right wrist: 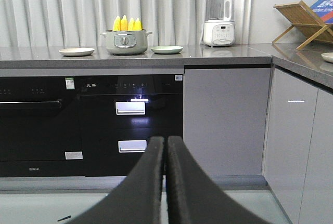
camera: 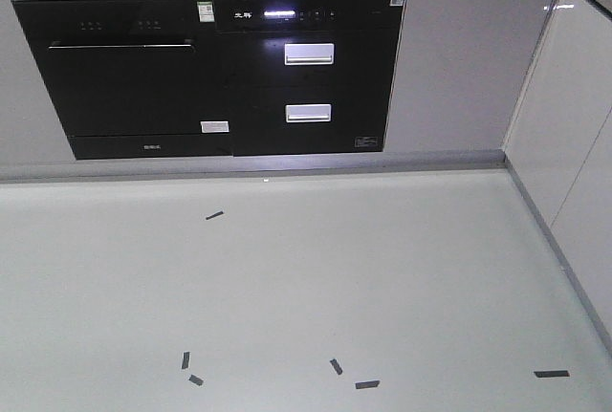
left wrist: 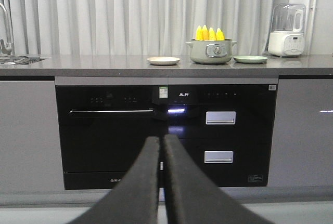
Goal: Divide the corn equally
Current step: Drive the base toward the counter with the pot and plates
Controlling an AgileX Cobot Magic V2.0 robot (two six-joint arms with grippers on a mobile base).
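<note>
We stand well back from the counter, so the step in hand is the approach. We should roll in squarely, centred on the pot (left wrist: 210, 52), so each arm reaches a plate. Four cobs of corn (left wrist: 209, 33) stand upright in that pot, between the cream plate (left wrist: 163, 61) and the green plate (left wrist: 250, 59); two belong on each. The left gripper (left wrist: 161, 140) and right gripper (right wrist: 166, 140) are pressed together, empty, and must part before reaching. Only the right wrist view shows the wooden rack (right wrist: 304, 20); the front view shows floor and oven (camera: 124, 77), no corn.
</note>
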